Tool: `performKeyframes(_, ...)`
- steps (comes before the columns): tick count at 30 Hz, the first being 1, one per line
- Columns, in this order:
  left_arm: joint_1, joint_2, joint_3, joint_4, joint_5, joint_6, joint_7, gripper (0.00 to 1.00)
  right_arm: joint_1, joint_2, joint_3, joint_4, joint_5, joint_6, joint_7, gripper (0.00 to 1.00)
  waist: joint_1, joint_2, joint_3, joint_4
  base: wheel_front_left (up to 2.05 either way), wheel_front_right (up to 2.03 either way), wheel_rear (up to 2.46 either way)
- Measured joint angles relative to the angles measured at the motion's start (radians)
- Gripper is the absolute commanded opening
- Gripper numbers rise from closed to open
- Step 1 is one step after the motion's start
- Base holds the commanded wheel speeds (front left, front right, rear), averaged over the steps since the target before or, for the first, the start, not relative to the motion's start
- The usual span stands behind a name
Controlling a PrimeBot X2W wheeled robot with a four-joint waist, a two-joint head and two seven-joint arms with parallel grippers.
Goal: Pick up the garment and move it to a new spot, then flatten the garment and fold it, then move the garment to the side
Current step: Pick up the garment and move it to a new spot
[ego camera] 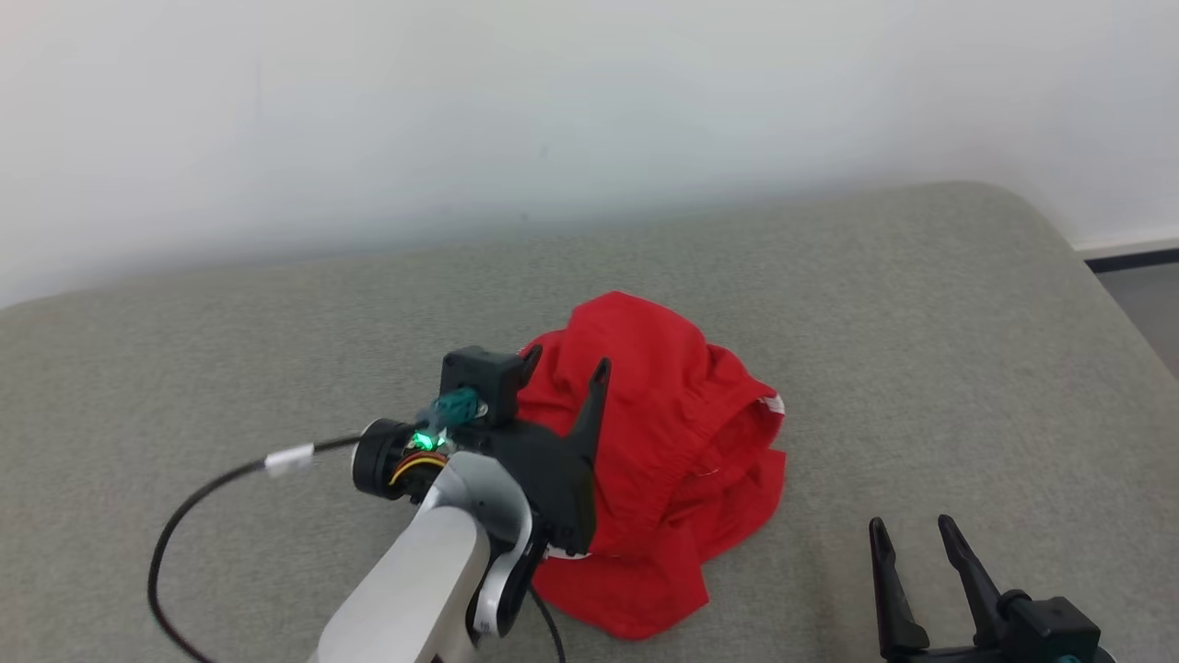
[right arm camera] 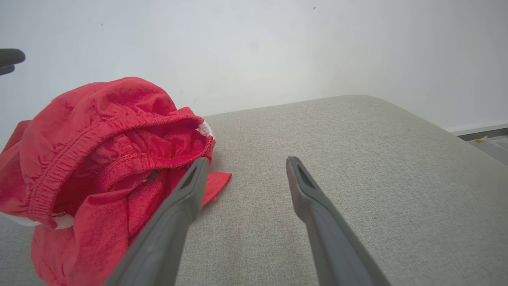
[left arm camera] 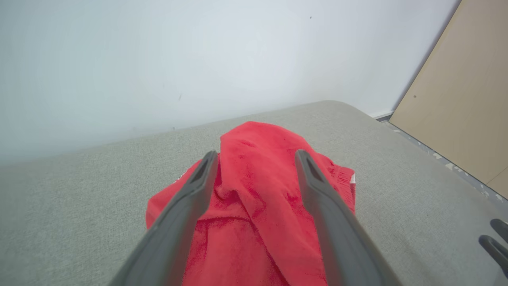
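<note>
Grey cushion point(ego camera: 921, 322), red garment point(ego camera: 682, 433) heaped near-to-far, waistband opening facing right

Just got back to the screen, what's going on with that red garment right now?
The garment lies crumpled in a heap on the grey cushion, not yet flattened or folded. The left gripper hovers over the heap's left part with its fingers spread open, gripping nothing. The right gripper is open too, low on the right and apart from the cloth.
</note>
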Motion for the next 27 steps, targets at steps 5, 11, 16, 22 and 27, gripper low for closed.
performKeyframes(5, 0.093, 0.046, -0.002, -0.079, 0.030, 0.000, -0.116, 1.00, 0.022, 0.000, -0.017, -0.011, -0.001, 0.000, 0.005, 1.00, 0.0000, 0.0000, -0.013, 0.049, 0.00, 0.00, 0.00)
performKeyframes(11, 0.241, 0.089, 0.039, -0.180, 0.031, 0.027, -0.292, 1.00, 0.051, 0.000, -0.031, -0.024, -0.007, 0.000, 0.010, 1.00, 0.0000, 0.0000, -0.032, 0.105, 0.00, 0.00, 0.00)
performKeyframes(16, 0.370, 0.117, 0.098, -0.253, 0.037, 0.054, -0.362, 1.00, 0.074, 0.000, -0.041, -0.038, -0.017, 0.000, 0.018, 1.00, 0.0000, -0.0001, -0.047, 0.142, 0.00, 0.00, 0.00)
performKeyframes(22, 0.518, 0.136, 0.201, -0.324, 0.096, 0.051, -0.369, 1.00, 0.093, 0.000, -0.048, -0.056, -0.027, 0.000, 0.027, 1.00, -0.0001, -0.0001, -0.058, 0.165, 0.00, 0.00, 0.00)
performKeyframes(27, 0.601, 0.132, 0.268, -0.340, 0.148, 0.024, -0.370, 1.00, 0.102, 0.000, -0.049, -0.066, -0.035, 0.000, 0.036, 1.00, -0.0001, 0.0000, -0.057, 0.159, 0.00, 0.00, 0.00)
